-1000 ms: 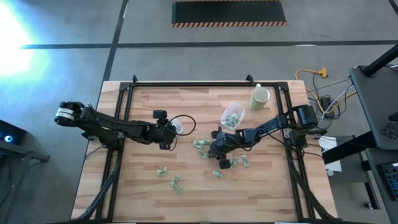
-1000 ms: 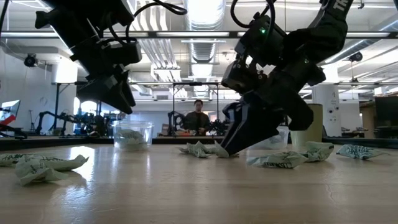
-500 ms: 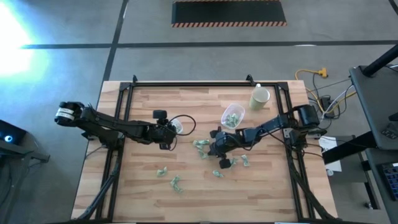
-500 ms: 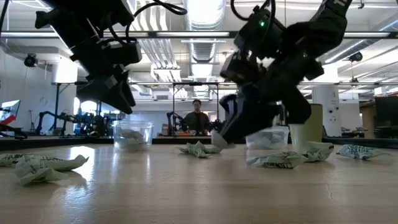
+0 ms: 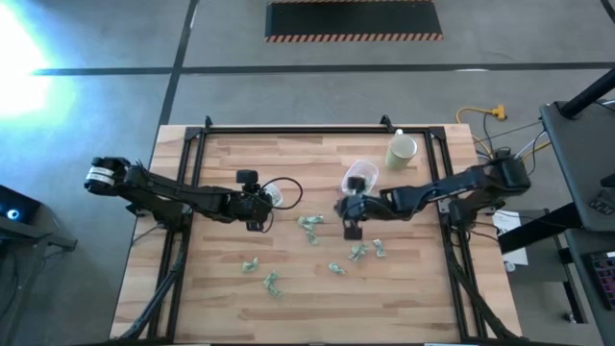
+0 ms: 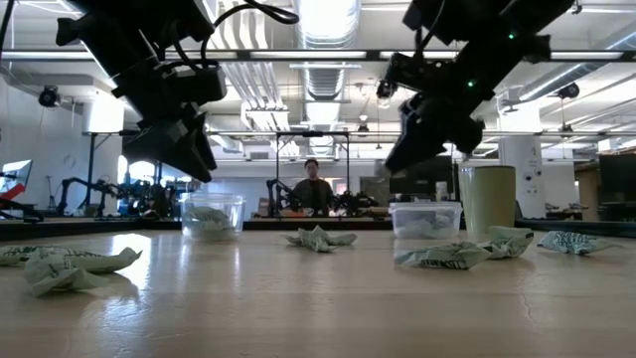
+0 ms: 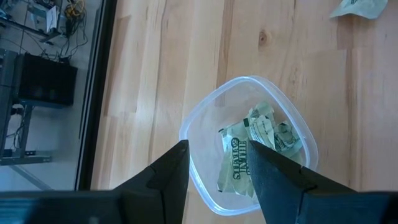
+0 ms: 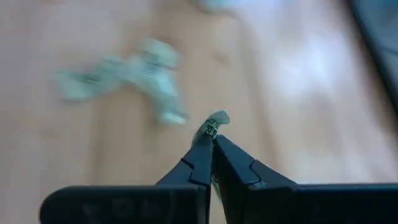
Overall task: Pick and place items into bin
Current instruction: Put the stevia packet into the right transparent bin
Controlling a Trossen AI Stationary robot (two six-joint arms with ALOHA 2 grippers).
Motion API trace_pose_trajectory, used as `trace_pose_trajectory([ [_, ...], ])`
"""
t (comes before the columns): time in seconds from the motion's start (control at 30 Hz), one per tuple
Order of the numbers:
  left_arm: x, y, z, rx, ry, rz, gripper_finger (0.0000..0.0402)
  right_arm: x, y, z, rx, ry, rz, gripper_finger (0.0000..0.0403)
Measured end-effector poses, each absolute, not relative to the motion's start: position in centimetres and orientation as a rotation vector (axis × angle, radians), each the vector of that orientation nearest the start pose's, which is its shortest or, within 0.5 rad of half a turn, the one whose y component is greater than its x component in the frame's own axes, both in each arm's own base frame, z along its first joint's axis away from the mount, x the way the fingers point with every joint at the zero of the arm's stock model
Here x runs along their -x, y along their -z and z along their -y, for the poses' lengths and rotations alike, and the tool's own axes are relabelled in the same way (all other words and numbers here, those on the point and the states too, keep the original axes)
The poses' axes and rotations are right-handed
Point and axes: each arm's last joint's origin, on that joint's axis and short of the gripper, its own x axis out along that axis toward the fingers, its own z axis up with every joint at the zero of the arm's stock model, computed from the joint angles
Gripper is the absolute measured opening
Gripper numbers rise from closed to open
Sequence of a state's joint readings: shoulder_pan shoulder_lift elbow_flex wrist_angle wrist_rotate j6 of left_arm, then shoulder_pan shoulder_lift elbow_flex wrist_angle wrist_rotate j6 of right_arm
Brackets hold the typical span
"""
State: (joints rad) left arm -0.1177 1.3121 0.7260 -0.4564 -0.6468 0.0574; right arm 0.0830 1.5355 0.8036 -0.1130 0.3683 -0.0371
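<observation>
The items are small pale green and white wrapped pieces; several lie loose on the wooden table (image 5: 221, 288), among them a piece (image 5: 309, 223) at the middle and another piece (image 5: 357, 252) nearer the front. My right gripper (image 8: 211, 146) hangs above the table near a clear tub (image 5: 360, 176), shut on one piece (image 8: 216, 119). My left gripper (image 7: 217, 168) stands open above a second clear tub (image 7: 249, 143) that holds a few pieces, its fingers clear of the rim. A cream cup (image 5: 401, 151) stands at the far right. My right gripper pinches a small pale piece between the free ends of its two fingers (image 8: 202, 152); only a bit of the piece's edge (image 8: 217, 117) shows past the tips. The fingers slant downward from the table's right side. The piece is lifted clear of the table.
In the low view, loose pieces (image 6: 452, 254) lie in front of the right tub (image 6: 425, 219) and the cup (image 6: 487, 199), and more pieces (image 6: 70, 267) at the left. A black frame (image 5: 317, 130) borders the table. A person (image 6: 314, 189) sits far behind.
My right gripper has risen from the table top with a piece between its tips, gone toward the far right and the right tub, and tipped from steeply downward to a shallower slant. The other loose pieces have stayed put.
</observation>
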Motion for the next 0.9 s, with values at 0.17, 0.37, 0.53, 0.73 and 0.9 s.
trace_pose_trajectory([
  [0.17,-23.6,-19.5,1.0,-0.444,-0.453,-0.991,0.0147,-27.7,-18.2,-0.4,0.228,0.582,-0.833,0.0009],
  [0.37,-23.6,-19.5,1.0,-0.444,-0.453,-0.991,0.0147,-27.0,-17.6,0.7,0.205,0.711,-0.837,0.0009],
  [0.53,-23.6,-19.5,1.0,-0.444,-0.453,-0.991,0.0147,-26.6,-16.5,1.9,0.178,0.762,-0.874,0.0009],
  [0.73,-23.6,-19.5,1.0,-0.444,-0.453,-0.991,0.0147,-26.1,-15.7,2.6,0.139,0.773,-0.880,0.0011],
  [0.9,-23.6,-19.5,1.0,-0.444,-0.453,-0.991,0.0147,-26.1,-15.5,2.5,0.137,0.743,-0.876,0.0043],
])
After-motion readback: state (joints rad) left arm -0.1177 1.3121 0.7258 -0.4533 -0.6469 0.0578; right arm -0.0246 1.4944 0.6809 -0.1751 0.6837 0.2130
